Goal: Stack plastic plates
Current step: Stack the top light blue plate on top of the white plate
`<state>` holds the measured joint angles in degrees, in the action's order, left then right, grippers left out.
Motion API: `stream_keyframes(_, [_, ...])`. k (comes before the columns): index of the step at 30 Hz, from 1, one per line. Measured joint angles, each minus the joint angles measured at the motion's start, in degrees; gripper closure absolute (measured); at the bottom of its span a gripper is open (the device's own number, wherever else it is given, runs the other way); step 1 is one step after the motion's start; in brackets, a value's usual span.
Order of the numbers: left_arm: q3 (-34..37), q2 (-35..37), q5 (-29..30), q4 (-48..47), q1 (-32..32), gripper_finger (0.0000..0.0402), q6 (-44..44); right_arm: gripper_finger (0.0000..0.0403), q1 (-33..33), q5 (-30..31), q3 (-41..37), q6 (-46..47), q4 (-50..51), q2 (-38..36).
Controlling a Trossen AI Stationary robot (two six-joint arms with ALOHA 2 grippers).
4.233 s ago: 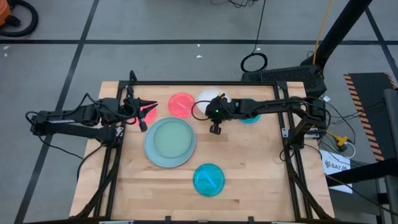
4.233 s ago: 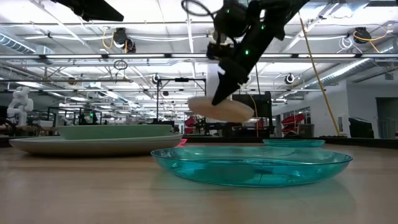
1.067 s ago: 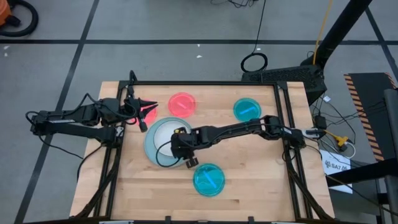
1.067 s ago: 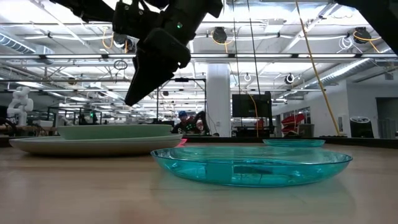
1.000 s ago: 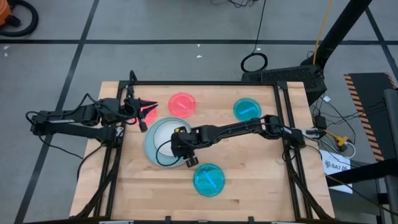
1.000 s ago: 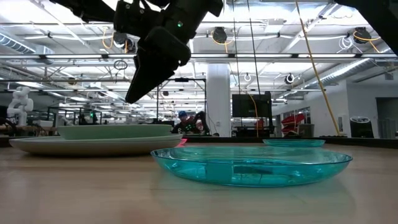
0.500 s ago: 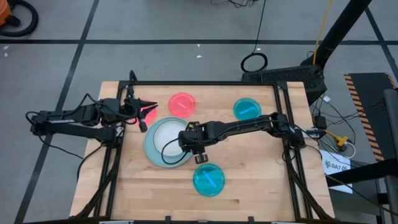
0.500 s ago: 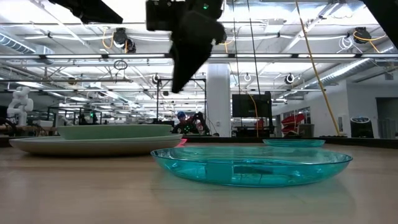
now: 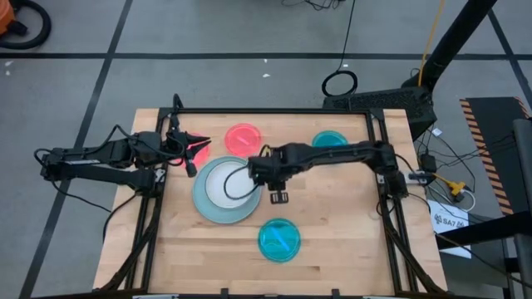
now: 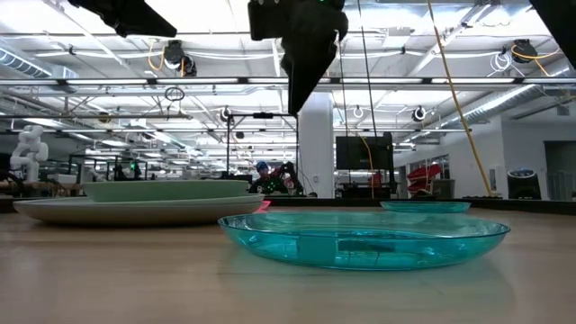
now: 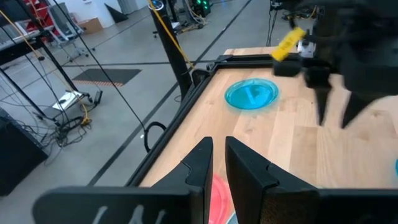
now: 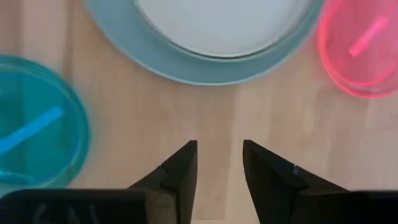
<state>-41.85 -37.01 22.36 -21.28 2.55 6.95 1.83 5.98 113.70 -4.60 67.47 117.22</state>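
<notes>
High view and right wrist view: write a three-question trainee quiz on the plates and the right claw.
1. True or false: the right claw is gripping a plate.
2. Which plate lies on top of the stack? A) white B) pink-red C) teal
3. How many teal plates lie on the table outside the stack?

Key
1. False: its fingers stand apart over bare wood, with nothing between them.
2. A: the white plate.
3. Two: the lone teal plate and the teal plate beside the right arm.
</notes>
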Motion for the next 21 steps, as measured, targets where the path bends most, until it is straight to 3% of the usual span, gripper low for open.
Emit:
stream_keyframes(4, [0.0, -0.01, 0.0, -0.29, 0.0, 0.035, -0.19, 0.0282, -1.97, -0.22, -7.07, -1.79, -5.36, -3.46])
stream_keyframes(13, [0.0, -0.01, 0.01, -0.95, 0.0, 0.035, -0.65, 0.0282, -9.44, 0.43, -38.77, 5.43, -27.75, -21.02])
stream_keyframes(16, [0.0, -0.01, 0.01, -0.94, 0.0, 0.035, -0.63, 0.0282, -12.71, 1.4, -47.14, 8.33, -30.86, -26.23])
stream_keyframes(21, [0.0, -0.01, 0.01, -0.92, -0.02, 0.035, -0.47, 0.0282, -15.41, 1.67, -59.98, 5.23, -34.86, -33.71])
